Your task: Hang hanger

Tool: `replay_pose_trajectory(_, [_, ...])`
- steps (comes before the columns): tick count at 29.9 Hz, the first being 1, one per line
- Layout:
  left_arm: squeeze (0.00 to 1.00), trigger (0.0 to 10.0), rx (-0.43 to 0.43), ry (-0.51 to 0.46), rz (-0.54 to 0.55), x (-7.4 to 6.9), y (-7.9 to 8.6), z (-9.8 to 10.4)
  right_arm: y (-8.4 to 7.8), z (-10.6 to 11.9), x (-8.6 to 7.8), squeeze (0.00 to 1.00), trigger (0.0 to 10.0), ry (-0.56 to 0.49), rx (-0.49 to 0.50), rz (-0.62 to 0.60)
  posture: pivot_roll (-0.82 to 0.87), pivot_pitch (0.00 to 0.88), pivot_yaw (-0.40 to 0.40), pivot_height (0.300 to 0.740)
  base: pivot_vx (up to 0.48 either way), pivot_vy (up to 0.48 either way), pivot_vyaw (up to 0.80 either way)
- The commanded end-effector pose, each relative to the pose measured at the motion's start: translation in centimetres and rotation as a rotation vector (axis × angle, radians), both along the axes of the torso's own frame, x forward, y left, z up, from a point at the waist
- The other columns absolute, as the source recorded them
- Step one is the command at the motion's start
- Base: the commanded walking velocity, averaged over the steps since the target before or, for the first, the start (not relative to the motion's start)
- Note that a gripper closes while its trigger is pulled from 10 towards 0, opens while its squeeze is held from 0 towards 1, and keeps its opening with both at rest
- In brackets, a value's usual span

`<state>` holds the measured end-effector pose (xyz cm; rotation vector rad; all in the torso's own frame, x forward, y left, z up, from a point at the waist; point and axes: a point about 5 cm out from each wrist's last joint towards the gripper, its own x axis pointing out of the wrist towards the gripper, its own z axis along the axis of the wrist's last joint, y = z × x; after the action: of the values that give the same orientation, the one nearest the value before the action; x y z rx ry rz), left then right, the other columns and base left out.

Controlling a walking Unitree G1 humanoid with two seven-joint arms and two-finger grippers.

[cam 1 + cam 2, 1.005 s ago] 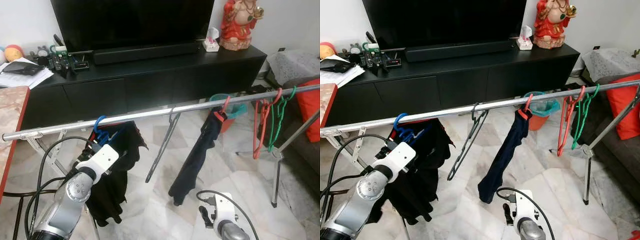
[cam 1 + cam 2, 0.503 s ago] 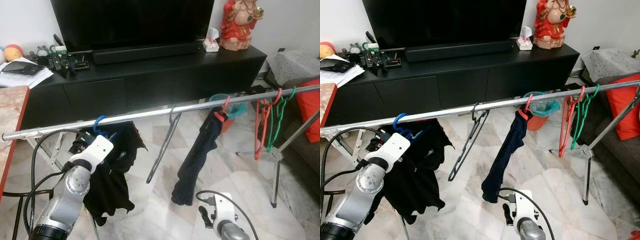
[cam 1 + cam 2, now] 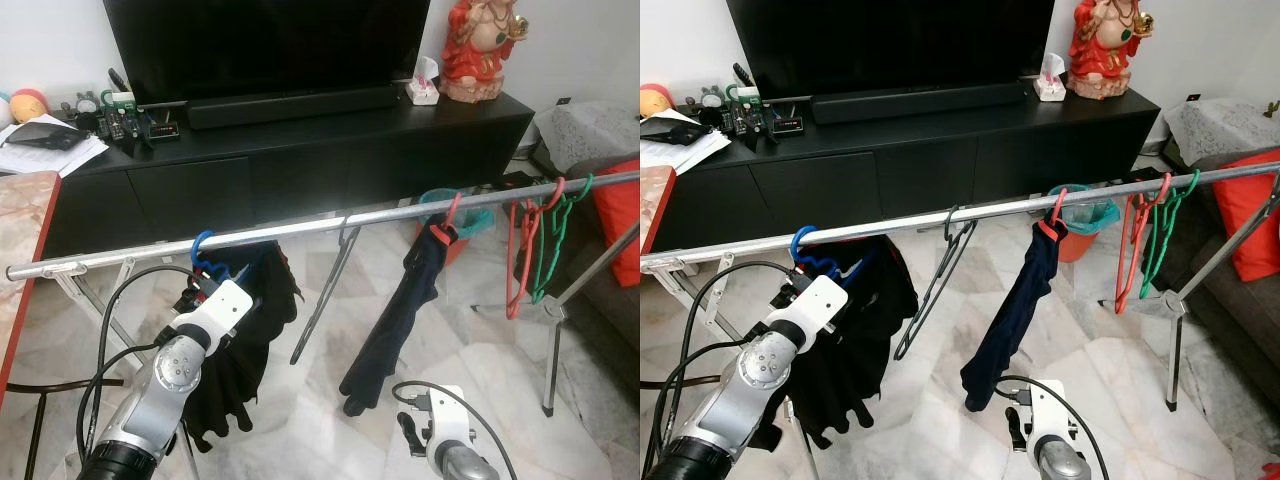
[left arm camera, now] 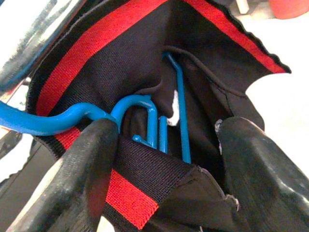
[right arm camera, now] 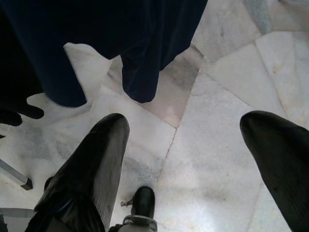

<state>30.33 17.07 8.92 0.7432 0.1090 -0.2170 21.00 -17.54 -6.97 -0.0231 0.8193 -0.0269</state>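
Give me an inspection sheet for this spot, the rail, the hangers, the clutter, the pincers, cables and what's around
Surface: metal rail runs across the view over a marble floor.
Job's things: blue hanger carrying a black garment with red trim, its hook over the rail.
Clutter: empty dark hanger, red hanger with a dark blue garment, empty red hanger and green hanger further along the rail.
Grippers: left pincer open astride the blue hanger's neck and the collar; right pincer open, low over the floor.
Cables: black cables loop along the left arm.
Surroundings: black TV cabinet, television, red figurine, teal bin.
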Motion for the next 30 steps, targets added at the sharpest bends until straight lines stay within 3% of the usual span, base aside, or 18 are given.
replay_pose_trajectory(1, [0.00,10.0,0.002,0.009,0.035,0.1,0.3,-0.5,-0.2,0.1,0.1,0.00,10.0,-0.004,-0.004,-0.006,0.01,0.000,-0.075,0.740,0.000,0.000,0.00])
replay_pose_trajectory(7, [0.00,10.0,0.043,-0.081,0.193,1.3,1.9,0.8,-0.2,0.0,0.0,0.00,10.0,-0.002,-0.003,-0.003,0.01,0.000,-0.076,0.740,0.000,0.000,0.00])
replay_pose_trajectory(14, [0.00,10.0,0.109,-0.073,0.232,1.2,3.0,0.8,-0.2,0.0,0.0,0.00,10.0,-0.002,-0.004,-0.003,0.01,0.000,-0.076,0.740,0.000,0.000,0.00])
replay_pose_trajectory(15, [0.00,10.0,0.072,-0.040,0.172,1.0,2.4,0.2,-0.2,0.0,0.0,0.00,10.0,-0.002,-0.003,-0.002,0.01,0.000,-0.076,0.740,0.000,0.000,0.00])
replay_pose_trajectory(18, [0.00,10.0,0.068,-0.008,0.110,0.9,1.6,-0.5,-0.1,0.0,0.0,0.00,10.0,-0.002,-0.003,0.001,0.01,0.000,-0.074,0.740,0.000,0.000,0.00])
replay_pose_trajectory(30, [0.00,10.0,0.048,0.075,0.008,1.7,-0.3,-2.1,-0.1,0.1,0.1,0.00,10.0,-0.005,-0.001,-0.011,0.00,0.000,-0.073,0.740,0.000,0.000,0.00])
